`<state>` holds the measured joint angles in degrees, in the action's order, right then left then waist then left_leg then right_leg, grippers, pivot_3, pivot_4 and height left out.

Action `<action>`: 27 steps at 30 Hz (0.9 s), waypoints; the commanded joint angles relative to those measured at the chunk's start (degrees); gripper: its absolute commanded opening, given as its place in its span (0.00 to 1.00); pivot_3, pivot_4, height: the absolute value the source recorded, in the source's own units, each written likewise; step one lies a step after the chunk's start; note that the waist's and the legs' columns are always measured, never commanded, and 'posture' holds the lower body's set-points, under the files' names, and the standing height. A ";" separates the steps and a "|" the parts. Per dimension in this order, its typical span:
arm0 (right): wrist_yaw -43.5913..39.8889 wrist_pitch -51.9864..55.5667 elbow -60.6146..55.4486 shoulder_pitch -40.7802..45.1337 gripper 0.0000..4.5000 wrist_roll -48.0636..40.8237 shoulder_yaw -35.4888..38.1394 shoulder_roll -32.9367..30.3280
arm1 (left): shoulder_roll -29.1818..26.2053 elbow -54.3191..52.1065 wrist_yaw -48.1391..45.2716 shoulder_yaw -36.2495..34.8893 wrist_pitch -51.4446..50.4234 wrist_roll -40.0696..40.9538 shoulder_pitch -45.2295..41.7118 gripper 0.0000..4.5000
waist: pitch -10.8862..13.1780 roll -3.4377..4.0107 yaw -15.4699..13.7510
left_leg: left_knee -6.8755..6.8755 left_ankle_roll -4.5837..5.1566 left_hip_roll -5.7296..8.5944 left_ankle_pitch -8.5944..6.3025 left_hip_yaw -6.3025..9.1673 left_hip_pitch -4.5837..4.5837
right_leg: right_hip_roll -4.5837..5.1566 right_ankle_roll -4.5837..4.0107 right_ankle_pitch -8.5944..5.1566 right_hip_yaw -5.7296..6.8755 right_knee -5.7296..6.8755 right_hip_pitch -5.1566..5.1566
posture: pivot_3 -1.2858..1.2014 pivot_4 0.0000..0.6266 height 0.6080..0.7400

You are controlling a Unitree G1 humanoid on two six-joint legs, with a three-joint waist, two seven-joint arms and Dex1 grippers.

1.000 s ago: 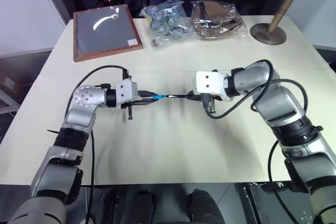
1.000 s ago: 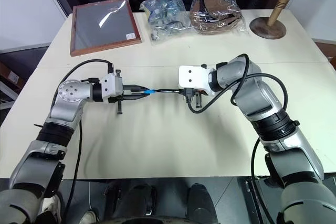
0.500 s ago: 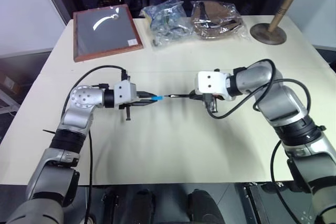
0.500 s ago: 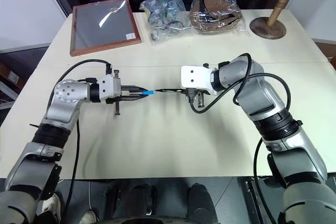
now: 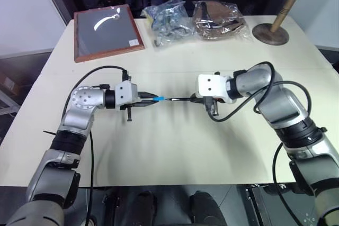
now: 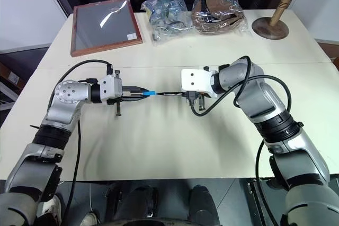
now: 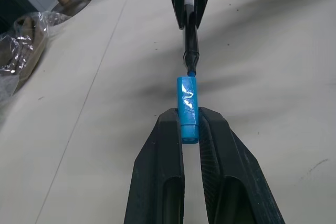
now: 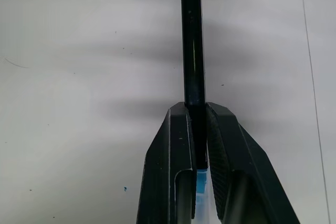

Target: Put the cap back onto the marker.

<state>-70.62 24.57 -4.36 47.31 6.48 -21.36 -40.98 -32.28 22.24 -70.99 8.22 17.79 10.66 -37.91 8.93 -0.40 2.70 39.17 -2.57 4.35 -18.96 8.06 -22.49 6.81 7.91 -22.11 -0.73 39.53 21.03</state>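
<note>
Two small, light, stiff plastic parts are held above the table's (image 5: 159,146) middle: the cap (image 7: 188,109) is clamped in the left gripper (image 7: 189,129), the marker (image 8: 192,40) in the right gripper (image 8: 195,124). Both look slippery; holds are best kept near mid-body, ends free.

Left gripper (image 5: 151,99) and right gripper (image 5: 194,98) are being held clamped shut, tips facing, at frame centre.

My right gripper (image 5: 194,98) with the slim black marker (image 5: 179,98) back leftward, tip again meeting the small bright-blue plastic cap (image 5: 158,99)
</note>
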 commanded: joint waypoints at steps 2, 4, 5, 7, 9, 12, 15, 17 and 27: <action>0.24 -0.27 -1.94 0.75 0.01 -0.58 0.69 0.23 | -0.19 -2.58 0.11 -0.37 0.17 0.18 0.34 0.00 | 0.00 0.00 0.00 | 0.00 0.00 0.00 0.00 0.00 0.00 | 0.00 0.00 0.00 0.00 0.00 0.00 | 0.52 0.24 1.00; 0.23 -0.28 -1.93 0.87 0.01 -0.58 0.64 0.26 | -0.16 -2.87 0.01 -0.26 0.14 0.19 0.59 0.00 | 0.00 0.00 0.00 | 0.00 0.00 0.00 0.00 0.00 0.00 | 0.00 0.00 0.00 0.00 0.00 0.00 | 0.52 0.24 1.00; 0.23 -0.25 -1.94 0.93 0.01 -0.58 0.63 0.29 | -0.16 -2.96 -0.07 -0.17 0.22 0.15 0.72 0.00 | 0.00 0.00 0.01 | 0.00 0.00 0.00 0.00 0.00 0.00 | 0.00 0.00 0.00 0.00 0.00 0.00 | 0.52 0.24 1.00; 0.20 -0.26 -1.93 1.06 0.01 -0.57 0.61 0.31 | -0.13 -3.06 -0.13 -0.08 0.24 0.09 0.86 0.00 | 0.00 0.00 0.02 | 0.00 0.00 0.00 0.00 0.00 0.00 | 0.00 0.00 0.00 0.00 0.00 0.00 | 0.52 0.24 1.00; 0.15 -0.29 -1.89 1.25 0.01 -0.56 0.62 0.32 | -0.05 -3.05 -0.16 0.04 0.21 0.02 0.88 0.00 | 0.00 0.00 0.00 | 0.00 0.00 0.00 0.00 0.00 0.00 | 0.00 0.00 0.00 0.00 0.01 0.00 | 0.52 0.24 1.00; 0.06 -0.41 -1.75 1.45 0.01 -0.47 0.64 0.23 | -0.13 -2.91 -0.43 0.23 0.23 -0.11 0.92 0.00 | 0.00 0.00 -0.04 | 0.00 0.00 0.00 0.00 0.00 0.00 | 0.00 0.00 0.00 0.00 0.01 0.00 | 0.52 0.24 1.00; -0.07 -0.60 -1.67 1.45 0.01 -0.37 0.73 -0.11 | -0.36 -2.60 -0.60 0.28 0.47 -0.28 1.04 0.00 | 0.00 0.00 -0.01 | 0.00 0.00 0.00 0.00 0.00 0.00 | 0.00 0.00 0.00 0.00 0.01 0.00 | 0.52 0.24 1.00; -0.15 -0.59 -1.73 1.42 0.01 -0.39 0.78 -0.21 | -0.44 -2.28 -0.61 0.27 0.69 -0.44 1.01 0.00 | 0.00 0.00 0.01 | 0.00 0.00 0.00 0.00 0.00 0.00 | 0.00 0.00 0.00 0.00 0.01 0.01 | 0.52 0.24 1.00; -0.25 0.08 -2.67 1.04 0.01 -0.62 0.48 0.15 | 0.43 -0.94 0.04 0.37 1.65 -1.41 -0.06 0.00 | 0.00 0.00 0.00 | 0.00 0.00 0.00 0.00 0.00 0.00 | 0.00 0.00 0.00 0.00 0.02 0.01 | 0.52 0.24 1.00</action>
<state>-70.78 24.79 -4.51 47.33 6.46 -21.53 -40.87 -31.74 21.85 -71.03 8.80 18.39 9.35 -36.77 8.93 -0.40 2.70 39.18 -2.57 4.35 -18.96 8.05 -22.49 6.81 7.91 -22.11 -0.73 39.55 21.04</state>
